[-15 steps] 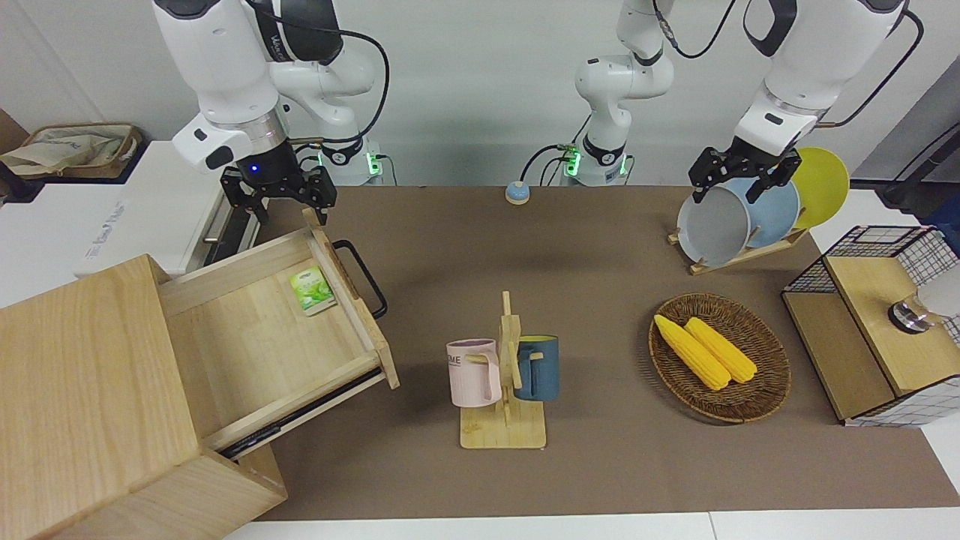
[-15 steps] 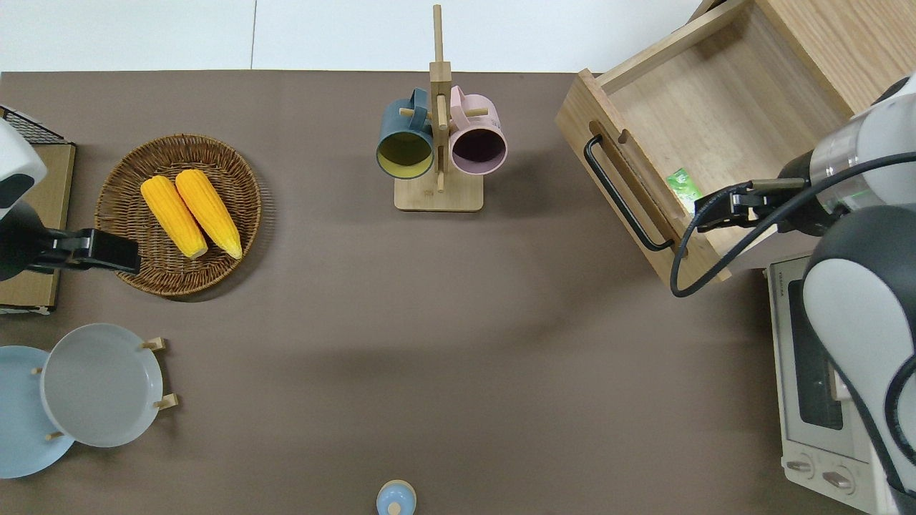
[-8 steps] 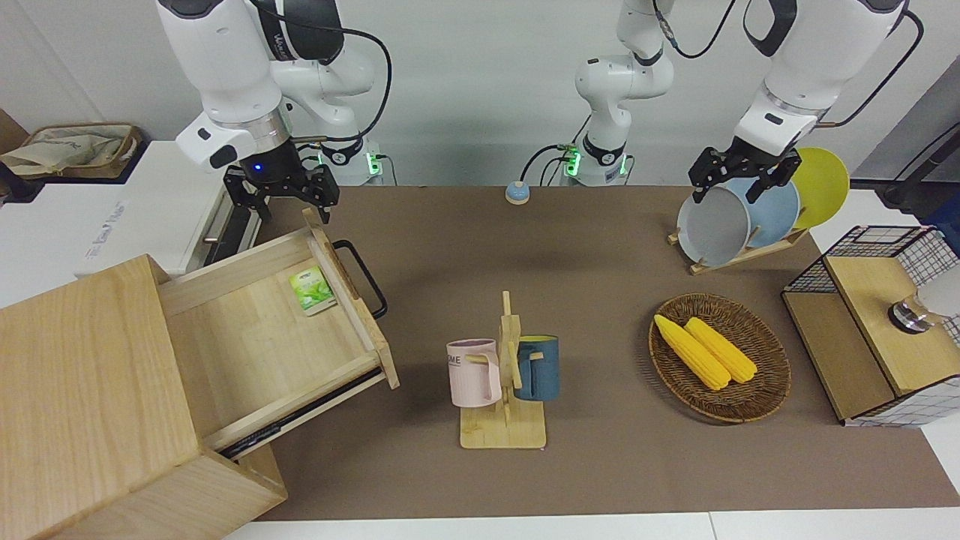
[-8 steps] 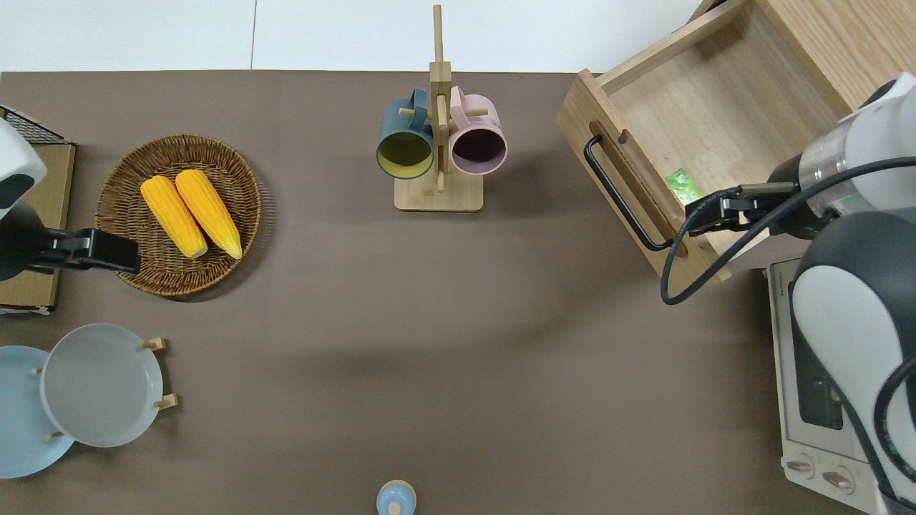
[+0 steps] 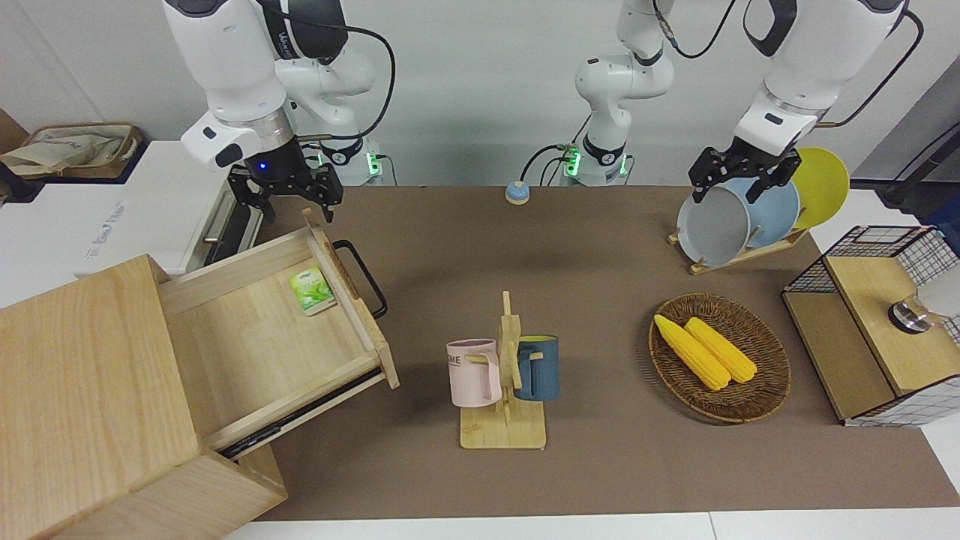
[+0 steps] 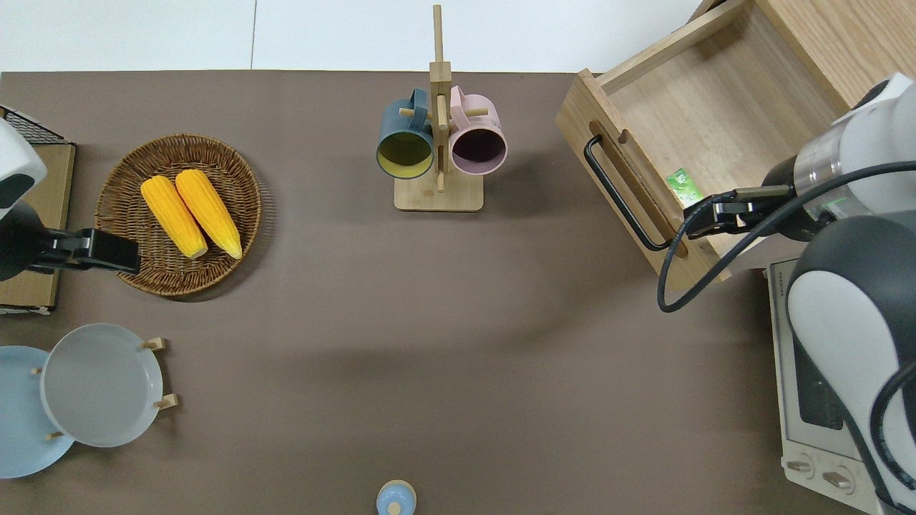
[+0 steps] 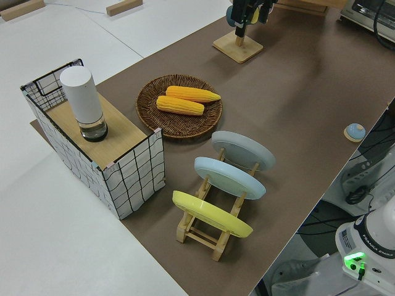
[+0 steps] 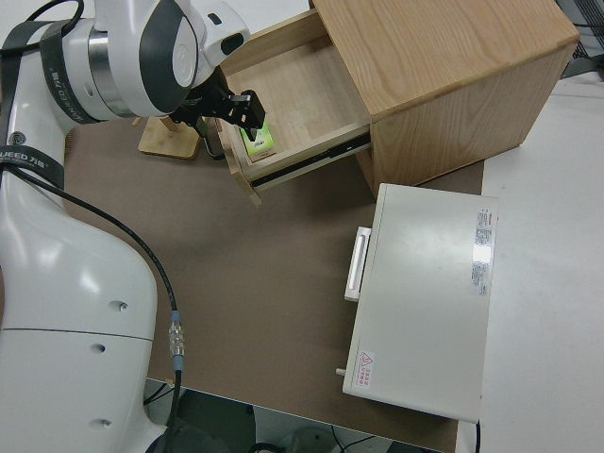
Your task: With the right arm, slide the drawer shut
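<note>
Main worry for me: the right arm's black two-finger claw (image 5: 285, 196) is up over the corner of the wide light-wood drawer (image 6: 705, 129) nearest the robots, not squarely at its front. If I push from there, the load goes in off-centre and the drawer could skew and bind on its runners, or the whole big light-wood box (image 5: 90, 405) could slide on the desk (image 6: 401, 322) instead. The claw could also snag the black bar handle (image 6: 620, 194) or dip inside onto the small green packet (image 6: 683, 183). The claw's fingers look spread, holding nothing. The drawer is pulled well out of the box at the right arm's end of the desk, with the claw over its front board near the handle's end. Left arm is parked.
</note>
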Controlling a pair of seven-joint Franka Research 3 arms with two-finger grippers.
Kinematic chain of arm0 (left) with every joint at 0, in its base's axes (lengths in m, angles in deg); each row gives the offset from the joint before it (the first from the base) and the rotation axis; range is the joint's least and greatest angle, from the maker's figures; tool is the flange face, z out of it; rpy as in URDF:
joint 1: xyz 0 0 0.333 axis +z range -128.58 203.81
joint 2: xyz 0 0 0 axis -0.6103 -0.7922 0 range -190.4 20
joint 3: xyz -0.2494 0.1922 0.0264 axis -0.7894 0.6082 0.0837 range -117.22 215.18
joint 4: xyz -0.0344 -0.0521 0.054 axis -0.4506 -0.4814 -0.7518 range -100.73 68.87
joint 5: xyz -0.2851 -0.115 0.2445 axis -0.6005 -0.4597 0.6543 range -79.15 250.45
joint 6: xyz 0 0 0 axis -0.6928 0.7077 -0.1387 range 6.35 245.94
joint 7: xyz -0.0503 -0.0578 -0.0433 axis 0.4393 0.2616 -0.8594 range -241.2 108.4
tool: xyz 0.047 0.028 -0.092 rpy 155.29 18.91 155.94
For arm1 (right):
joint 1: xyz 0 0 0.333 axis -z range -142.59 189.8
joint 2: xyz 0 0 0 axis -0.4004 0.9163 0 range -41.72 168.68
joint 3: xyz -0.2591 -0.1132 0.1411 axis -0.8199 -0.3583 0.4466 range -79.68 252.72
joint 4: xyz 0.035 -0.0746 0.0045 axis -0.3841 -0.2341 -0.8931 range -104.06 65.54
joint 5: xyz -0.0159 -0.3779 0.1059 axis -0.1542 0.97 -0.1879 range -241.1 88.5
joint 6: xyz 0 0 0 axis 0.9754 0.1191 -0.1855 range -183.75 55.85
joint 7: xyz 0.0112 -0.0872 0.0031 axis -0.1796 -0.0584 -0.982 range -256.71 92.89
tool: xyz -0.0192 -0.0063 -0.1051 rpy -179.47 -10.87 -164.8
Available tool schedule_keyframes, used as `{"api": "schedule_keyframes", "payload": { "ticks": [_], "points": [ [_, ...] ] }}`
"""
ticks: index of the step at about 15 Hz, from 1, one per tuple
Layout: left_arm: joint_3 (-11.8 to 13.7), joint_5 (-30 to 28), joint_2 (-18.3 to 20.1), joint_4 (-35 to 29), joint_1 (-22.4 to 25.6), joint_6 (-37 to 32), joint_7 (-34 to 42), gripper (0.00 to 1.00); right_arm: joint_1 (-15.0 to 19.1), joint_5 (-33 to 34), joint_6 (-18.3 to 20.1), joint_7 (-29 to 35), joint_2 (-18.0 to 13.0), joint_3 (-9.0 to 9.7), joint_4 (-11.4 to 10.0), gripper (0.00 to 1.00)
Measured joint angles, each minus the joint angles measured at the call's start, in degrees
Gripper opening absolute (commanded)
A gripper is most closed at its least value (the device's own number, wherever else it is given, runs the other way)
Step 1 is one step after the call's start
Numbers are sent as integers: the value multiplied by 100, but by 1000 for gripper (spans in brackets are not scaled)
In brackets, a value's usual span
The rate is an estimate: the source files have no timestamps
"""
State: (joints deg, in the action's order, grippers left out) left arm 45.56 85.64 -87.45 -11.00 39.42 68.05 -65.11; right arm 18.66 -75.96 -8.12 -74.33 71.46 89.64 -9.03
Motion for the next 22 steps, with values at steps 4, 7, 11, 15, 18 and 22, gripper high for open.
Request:
{"api": "schedule_keyframes", "payload": {
  "ticks": [4, 7, 11, 15, 18, 22],
  "points": [
    [0, 0, 0, 0, 0, 0, 0, 993, 0, -1, 49, -102, -10, 1, 8, 0],
    [0, 0, 0, 0, 0, 0, 0, 993, 0, -1, 54, -118, -13, 1, 9, 0],
    [0, 0, 0, 0, 0, 0, 0, 993, 0, -2, 55, -127, -22, 1, 13, 0],
    [0, 0, 0, 0, 0, 0, 0, 993, 0, -1, 129, -132, -90, 1, 100, 0],
    [0, 0, 0, 0, 0, 0, 0, 993, 0, -1, 225, -132, -203, 11, 200, 0],
    [0, 0, 0, 0, 0, 0, 0, 993, -189, -1, 252, 349, -306, 38, 207, 0]
  ]
}}
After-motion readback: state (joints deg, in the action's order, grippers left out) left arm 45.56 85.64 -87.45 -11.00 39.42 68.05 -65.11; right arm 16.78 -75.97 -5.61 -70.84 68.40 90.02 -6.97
